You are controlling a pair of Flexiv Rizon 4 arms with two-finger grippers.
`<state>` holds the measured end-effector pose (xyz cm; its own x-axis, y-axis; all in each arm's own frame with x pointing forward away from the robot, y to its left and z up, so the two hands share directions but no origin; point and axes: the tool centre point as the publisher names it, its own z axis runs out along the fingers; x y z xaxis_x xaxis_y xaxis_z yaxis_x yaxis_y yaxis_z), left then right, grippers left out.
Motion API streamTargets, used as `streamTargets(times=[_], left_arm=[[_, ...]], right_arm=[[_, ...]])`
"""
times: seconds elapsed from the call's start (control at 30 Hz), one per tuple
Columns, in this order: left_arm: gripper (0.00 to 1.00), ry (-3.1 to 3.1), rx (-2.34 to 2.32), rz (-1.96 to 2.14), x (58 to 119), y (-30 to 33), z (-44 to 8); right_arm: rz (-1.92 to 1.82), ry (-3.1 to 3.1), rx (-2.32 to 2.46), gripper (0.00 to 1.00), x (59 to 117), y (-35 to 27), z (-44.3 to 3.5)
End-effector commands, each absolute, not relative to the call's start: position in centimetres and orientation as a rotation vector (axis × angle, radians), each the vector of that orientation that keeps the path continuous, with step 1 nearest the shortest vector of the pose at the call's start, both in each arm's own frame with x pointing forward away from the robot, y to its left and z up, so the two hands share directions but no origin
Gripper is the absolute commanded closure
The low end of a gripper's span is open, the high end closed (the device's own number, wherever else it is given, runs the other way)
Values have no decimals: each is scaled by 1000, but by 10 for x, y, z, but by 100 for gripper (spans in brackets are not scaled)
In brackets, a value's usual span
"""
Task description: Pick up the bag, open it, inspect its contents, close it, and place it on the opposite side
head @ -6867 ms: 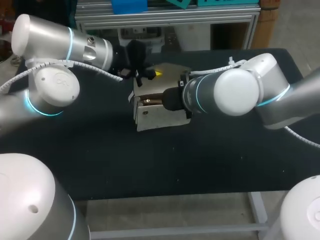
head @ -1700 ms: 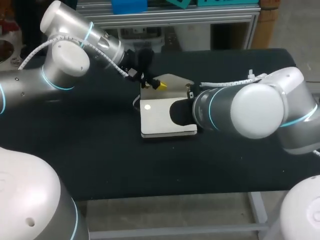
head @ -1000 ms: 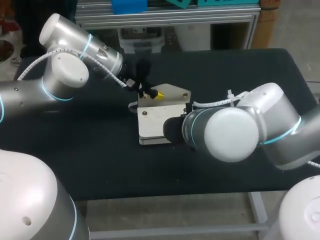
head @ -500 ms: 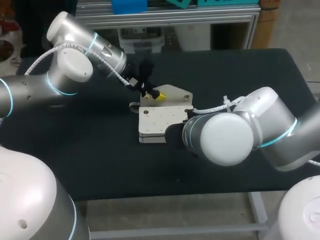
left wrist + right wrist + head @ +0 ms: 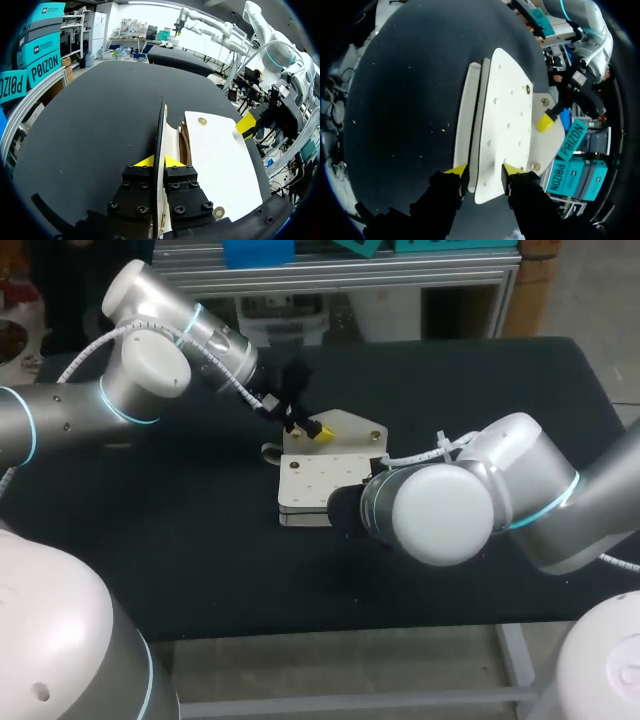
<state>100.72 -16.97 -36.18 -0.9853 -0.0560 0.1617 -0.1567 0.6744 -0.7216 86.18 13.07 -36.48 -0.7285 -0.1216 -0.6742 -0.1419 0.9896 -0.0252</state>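
Center frame, on black tabletop (image 5: 200, 540): cream bag (image 5: 315, 485) lies flat | left gripper (image 5: 159, 161) clamped on its thin upper edge | right gripper (image 5: 482, 171) clamped across its right-hand end.

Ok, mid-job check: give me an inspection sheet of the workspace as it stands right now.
Surface: black table, no damage seen.
Job's things: white bag lying near the table's middle, mouth slightly parted, brown lining showing in the left wrist view.
Clutter: a few small pale specks; nothing else seen.
End effectors: left end effector shut on a thin wall of the bag at its mouth; right end effector shut on the bag's opposite end.
Cables: left arm's cable and right arm's cable run along the arms, neither lying on the bag.
Surroundings: nothing seen reaching over the table.
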Motion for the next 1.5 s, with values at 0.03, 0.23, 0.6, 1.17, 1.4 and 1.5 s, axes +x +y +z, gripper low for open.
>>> streamTargets(times=[0.03,0.23,0.6,1.17,1.4,1.5], left_arm=[[100,-2746,164,1204,1011,-173,-369],[100,-2744,162,1193,1011,-173,-371],[100,-2741,170,1178,1011,-173,-374],[100,-2866,27,1275,985,-173,-369],[100,-2906,-119,1412,969,-171,-370],[100,-2935,-185,1432,962,-172,-372]], right_arm=[[63,1981,-154,59,866,134,-375],[50,1970,-152,69,869,136,-375],[-33,1958,-138,100,873,136,-381],[-33,1958,-138,100,873,136,-381],[-6,1931,-152,100,875,134,-382],[-5,1930,-158,100,877,134,-383]])
